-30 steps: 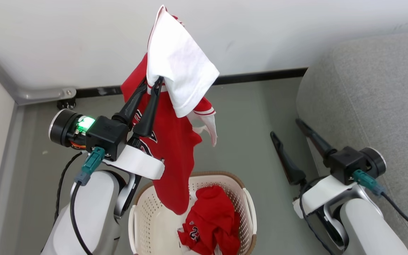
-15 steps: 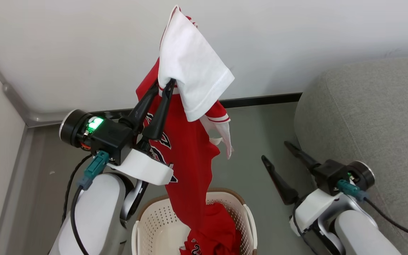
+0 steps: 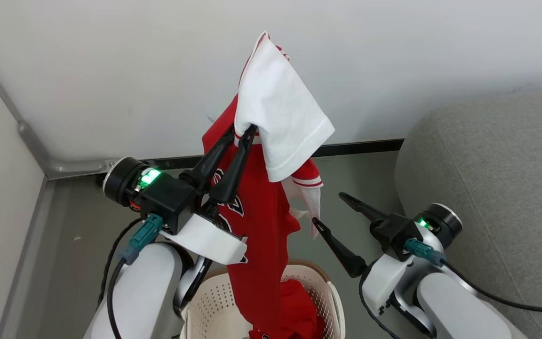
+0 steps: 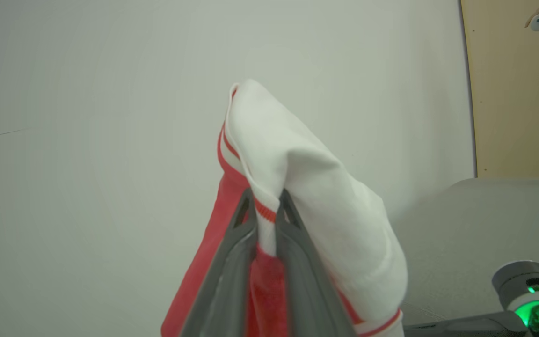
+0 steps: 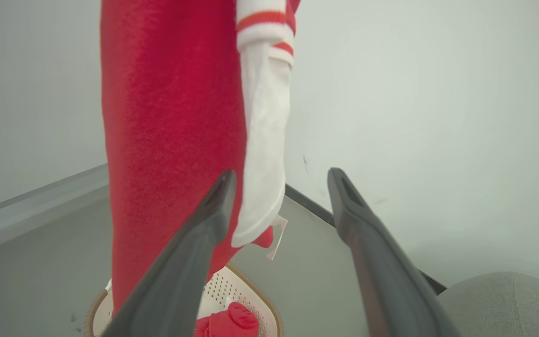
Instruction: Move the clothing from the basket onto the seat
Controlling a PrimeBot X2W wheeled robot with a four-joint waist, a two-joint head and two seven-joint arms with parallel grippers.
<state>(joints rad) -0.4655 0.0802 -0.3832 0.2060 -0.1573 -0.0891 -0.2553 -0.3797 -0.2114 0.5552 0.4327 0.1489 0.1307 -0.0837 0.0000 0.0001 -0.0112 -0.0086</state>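
Left end effector (image 3: 243, 131) clamps the clothing (image 3: 261, 216) high, likely to lift its hem clear of the basket (image 3: 319, 278) toward the seat (image 3: 487, 165), while the right end effector (image 3: 328, 207) hangs spread apart.

You see cloth first: the clothing (image 3: 261, 226) is red jersey knit with a faintly fuzzy nap, and its white panels are smooth and matt with ribbed striped trim. The basket (image 3: 214, 306) is cream perforated plastic with a slight sheen and a brown rim. The seat (image 3: 487, 179) has coarse, matt grey woven upholstery. Your left gripper (image 3: 243, 132) and right gripper (image 3: 328, 207) have dark, matt plastic fingers. The floor (image 3: 78, 263) looks smooth and dull grey.
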